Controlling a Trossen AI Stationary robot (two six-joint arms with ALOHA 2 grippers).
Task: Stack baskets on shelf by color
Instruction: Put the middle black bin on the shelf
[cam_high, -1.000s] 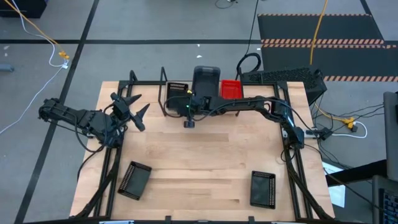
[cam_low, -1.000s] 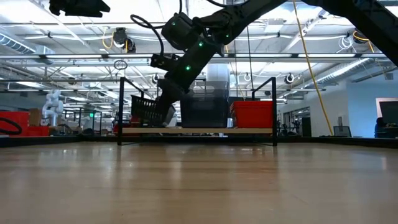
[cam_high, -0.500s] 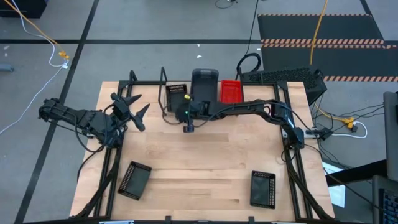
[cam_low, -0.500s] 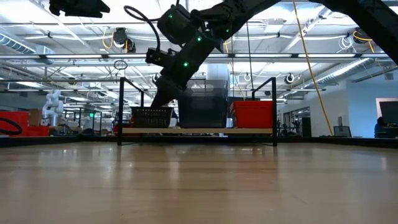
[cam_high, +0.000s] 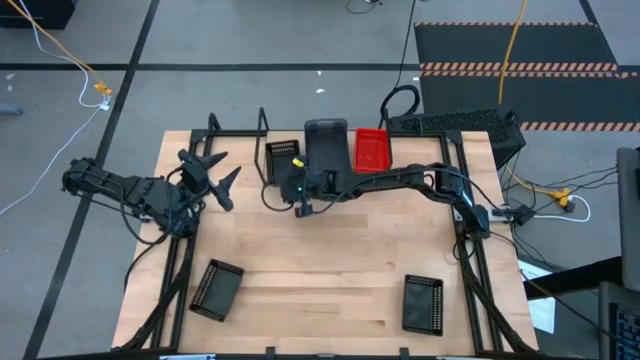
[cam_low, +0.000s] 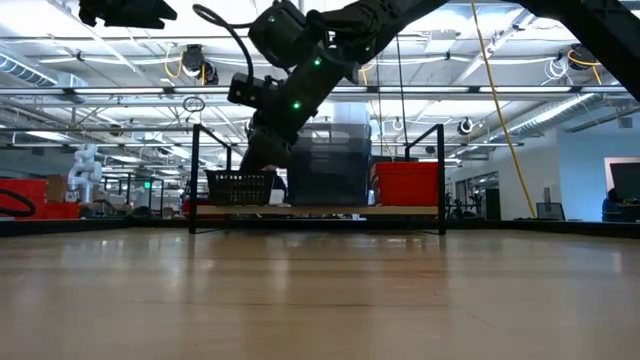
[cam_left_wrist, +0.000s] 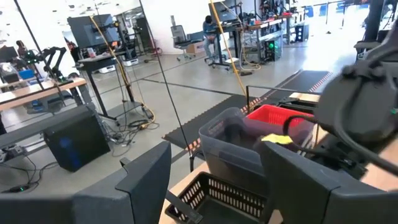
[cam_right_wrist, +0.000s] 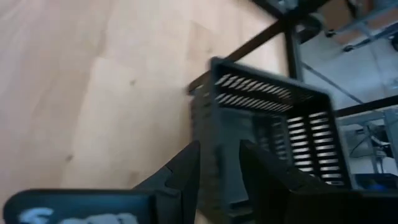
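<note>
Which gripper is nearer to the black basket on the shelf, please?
The right. The right gripper is at the black basket on the shelf, its fingers astride the near wall. The left gripper hangs open off to the shelf's left end.

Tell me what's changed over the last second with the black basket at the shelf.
The right gripper has set the black basket down: it hung tilted, now it sits level on the shelf, and the fingers have loosened but still straddle its wall. The grey stack shifted a little; the red stack, two black baskets on the table and the left gripper stayed put.
</note>
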